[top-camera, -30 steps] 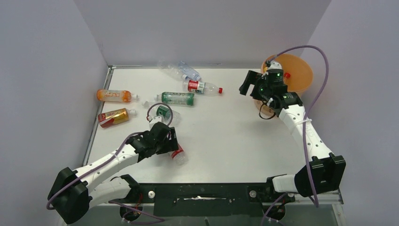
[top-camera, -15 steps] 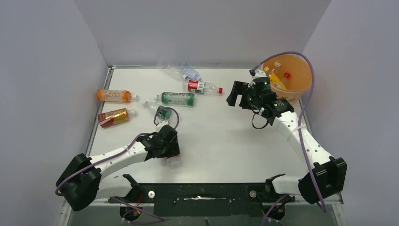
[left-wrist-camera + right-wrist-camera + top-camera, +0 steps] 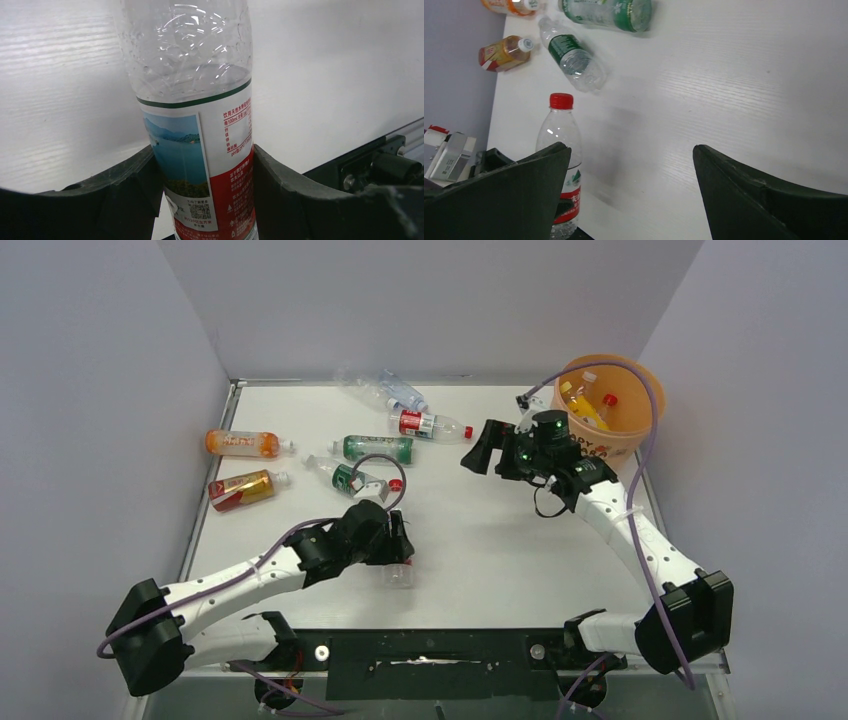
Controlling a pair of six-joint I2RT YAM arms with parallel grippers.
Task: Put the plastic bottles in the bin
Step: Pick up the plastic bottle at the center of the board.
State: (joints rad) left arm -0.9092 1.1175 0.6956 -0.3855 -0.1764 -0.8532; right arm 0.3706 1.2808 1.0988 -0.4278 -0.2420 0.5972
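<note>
My left gripper (image 3: 393,545) is shut on a clear plastic bottle (image 3: 399,573) with a red and white label, near the table's front middle. In the left wrist view both black fingers (image 3: 125,195) press that bottle (image 3: 200,115) at its label. In the right wrist view it (image 3: 560,131) stands upright, its cap red. My right gripper (image 3: 478,455) hangs open and empty over mid-table, left of the pale-orange bin (image 3: 640,420). Several more bottles lie at the back left: orange (image 3: 240,443), amber (image 3: 240,489), green (image 3: 378,448), green-labelled clear (image 3: 340,475), red-labelled (image 3: 430,425) and blue-labelled (image 3: 395,390).
The bin stands at the back right corner and holds a yellow bottle (image 3: 580,405) and a red-capped one (image 3: 608,400). Grey walls close off the left, back and right. A black rail (image 3: 430,650) runs along the near edge. Purple cables loop off both arms.
My left gripper has closed on the red-labelled bottle and carried it right, raising it upright. My right arm has swung left, away from over the bin, still open.
</note>
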